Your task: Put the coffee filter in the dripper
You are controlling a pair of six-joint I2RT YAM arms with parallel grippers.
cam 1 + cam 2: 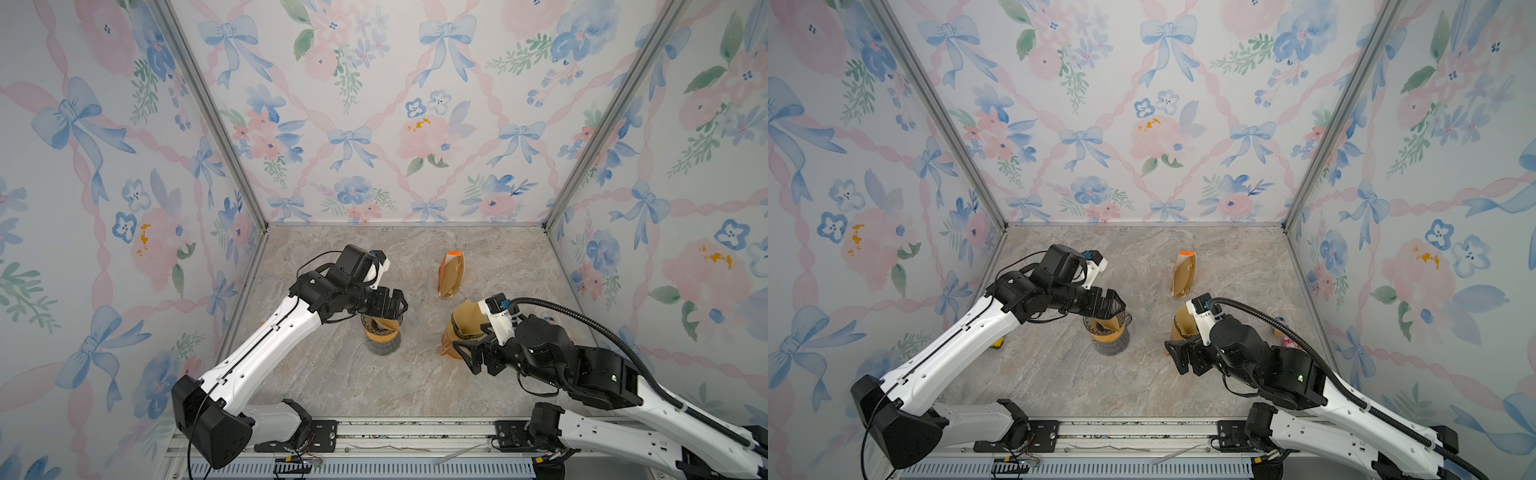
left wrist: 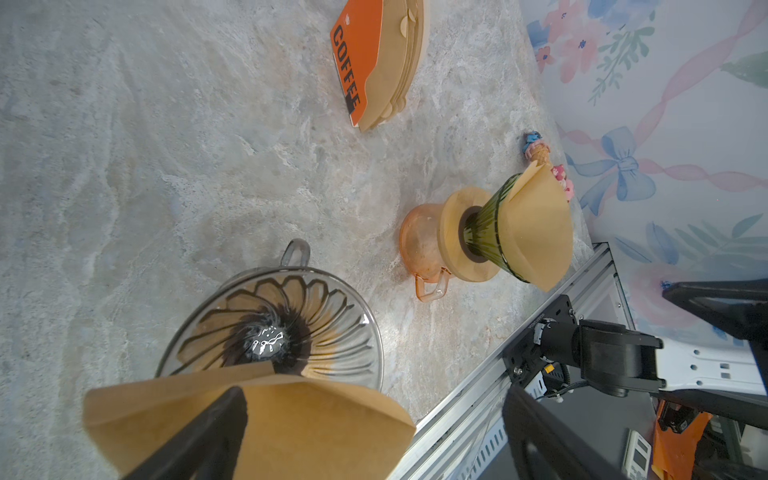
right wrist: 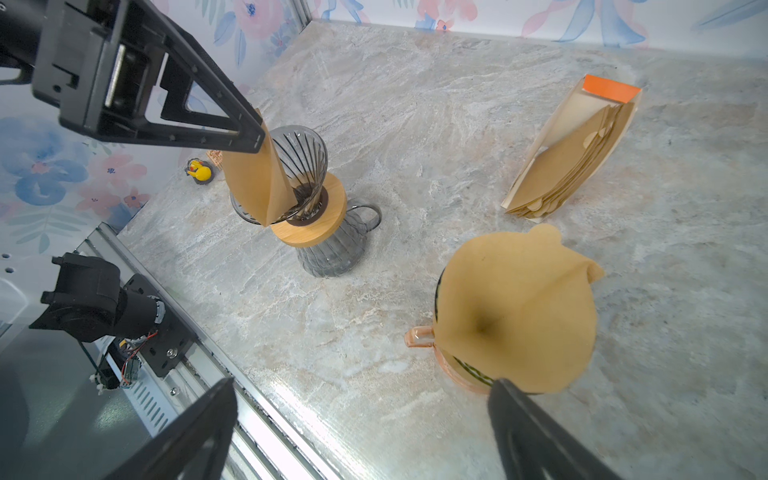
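Coffee filter (image 1: 384, 325) of brown paper stands folded, partly inside the smoky ribbed glass dripper (image 1: 371, 331), left hand (image 1: 397, 309) spread wide over it.
In both top views the right hand (image 1: 463, 355), fingers likewise apart and empty, sits just beside a second brown paper filter (image 1: 467, 316) opened as a cone; bare marble-patterned table (image 1: 332, 386) lies open between the arms down to the front metal rail (image 1: 415, 428), and an orange carton of filters (image 1: 451, 274) stands apart toward the back. The left wrist view shows one black finger (image 2: 208, 428) across the folded paper, its mate well apart, plus the green glass dripper (image 2: 488, 232) on an orange glass jug (image 2: 419, 249) near the table's edge. The right wrist view adds a wooden collar (image 3: 316, 226) under the smoky dripper and a yellow rubber duck (image 3: 200, 170) by the wall.
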